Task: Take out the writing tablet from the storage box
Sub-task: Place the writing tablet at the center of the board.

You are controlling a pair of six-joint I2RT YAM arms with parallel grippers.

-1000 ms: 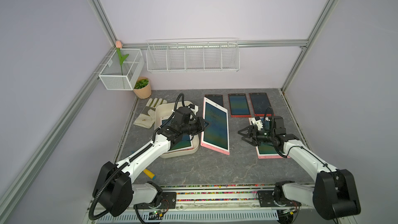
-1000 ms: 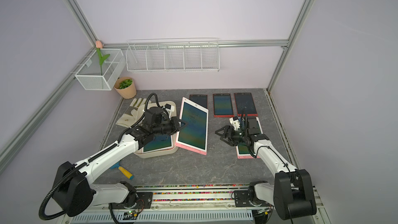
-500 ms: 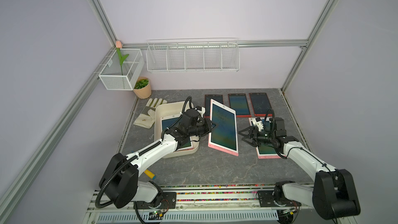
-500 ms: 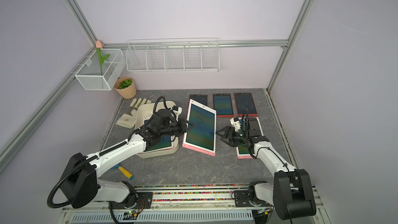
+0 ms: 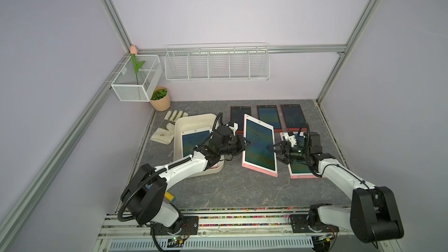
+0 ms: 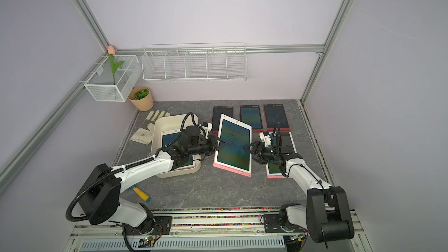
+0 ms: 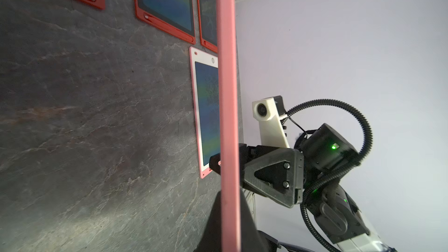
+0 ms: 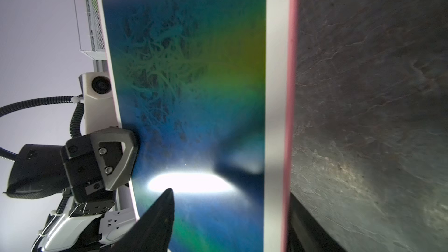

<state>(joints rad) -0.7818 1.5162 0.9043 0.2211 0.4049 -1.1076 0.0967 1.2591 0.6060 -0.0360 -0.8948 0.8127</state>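
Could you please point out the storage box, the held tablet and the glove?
storage box (image 5: pixel 194 122): in a top view, bare far floor.
held tablet (image 5: pixel 259 149): in a top view, screen middle.
glove (image 5: pixel 164 131): in a top view, palm.

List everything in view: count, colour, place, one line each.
storage box: one, cream, left of centre
writing tablet: one, white-pink, tilted between the grippers
second tablet: one, white-framed, in the storage box
red tablets: three, back row
pink tablet: one, under the right arm
glove: one, pale, beside the box
plant pot: one, peach, back-left corner
wire baskets: two, white, on walls
tulip: one, pink, in side basket
tool: one, yellow-handled, by left arm's base
left gripper: black, shut on the writing tablet
right gripper: black, open around its opposite edge
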